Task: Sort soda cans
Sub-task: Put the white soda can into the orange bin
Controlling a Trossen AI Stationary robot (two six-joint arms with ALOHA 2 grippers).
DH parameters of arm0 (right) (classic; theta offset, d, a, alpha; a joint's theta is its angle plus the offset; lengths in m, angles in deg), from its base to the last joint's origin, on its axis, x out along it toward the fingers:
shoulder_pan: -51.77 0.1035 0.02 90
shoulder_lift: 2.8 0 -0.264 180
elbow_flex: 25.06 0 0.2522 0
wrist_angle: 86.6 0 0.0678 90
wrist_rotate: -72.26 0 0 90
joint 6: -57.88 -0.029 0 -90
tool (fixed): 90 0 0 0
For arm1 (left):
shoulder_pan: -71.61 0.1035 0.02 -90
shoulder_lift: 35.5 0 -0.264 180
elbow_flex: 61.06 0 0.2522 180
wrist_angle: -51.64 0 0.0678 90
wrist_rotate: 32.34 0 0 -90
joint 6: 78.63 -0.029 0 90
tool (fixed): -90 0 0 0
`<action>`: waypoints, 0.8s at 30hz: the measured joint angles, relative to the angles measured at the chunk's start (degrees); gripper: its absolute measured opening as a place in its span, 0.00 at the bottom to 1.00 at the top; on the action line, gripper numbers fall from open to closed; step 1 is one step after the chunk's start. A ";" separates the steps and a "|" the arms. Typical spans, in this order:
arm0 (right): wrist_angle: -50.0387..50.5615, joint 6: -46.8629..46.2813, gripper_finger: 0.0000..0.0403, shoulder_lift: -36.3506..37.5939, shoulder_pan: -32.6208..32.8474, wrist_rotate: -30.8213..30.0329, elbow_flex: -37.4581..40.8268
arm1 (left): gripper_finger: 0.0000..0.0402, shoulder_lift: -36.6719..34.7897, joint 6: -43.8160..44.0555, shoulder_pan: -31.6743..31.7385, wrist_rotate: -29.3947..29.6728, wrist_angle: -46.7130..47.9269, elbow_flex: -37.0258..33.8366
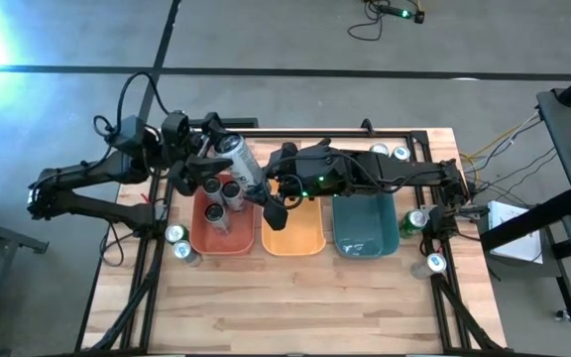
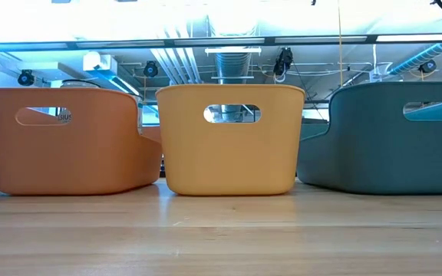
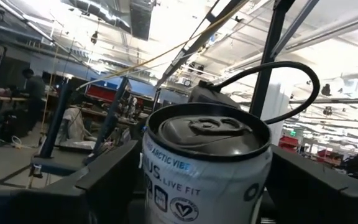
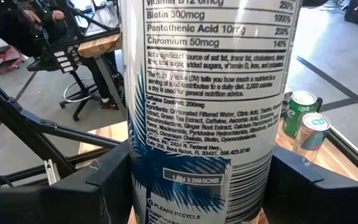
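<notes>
I see three bins in a row mid-table: red bin (image 1: 248,241), orange bin (image 1: 292,243), teal bin (image 1: 366,241). In the low view they stand close, narrow gaps between walls. Wooden table (image 1: 285,307) is open in front of the bins; the back edge is crowded by both arms and the black frame rails.

Silver-blue can (image 1: 238,160) is held in the air over the back rim of the red bin, tilted. Both grippers meet there. Left gripper (image 1: 213,169): in its wrist view the can top (image 3: 207,134) sits between the two dark fingers (image 3: 114,171), jaws closed against the can sides. Right gripper (image 1: 269,198): its wrist view shows the label side of the same can (image 4: 207,106) filling the gap, fingers (image 4: 114,171) pressed on either side.

Dark cans (image 1: 224,195) already lie in the red bin. Two loose cans (image 1: 180,242) stand left of it; more (image 1: 419,220) stand at the table's right edge and back-right corner (image 1: 390,152).
</notes>
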 joint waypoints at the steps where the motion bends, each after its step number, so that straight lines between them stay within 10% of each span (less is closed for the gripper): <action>1: 0.04 0.00 0.63 0.00 0.00 0.02 0.00 | 0.74 -0.02 -0.26 -0.01 0.00 -0.28 0.00; 7: 0.00 -0.50 0.64 0.00 0.00 -0.02 -0.02 | 0.58 -0.04 -0.50 0.01 0.02 -0.80 -0.02; 24: -0.19 0.99 0.87 4.95 0.35 -0.84 -0.31 | 0.58 -3.00 -7.52 -1.18 12.90 13.81 -1.43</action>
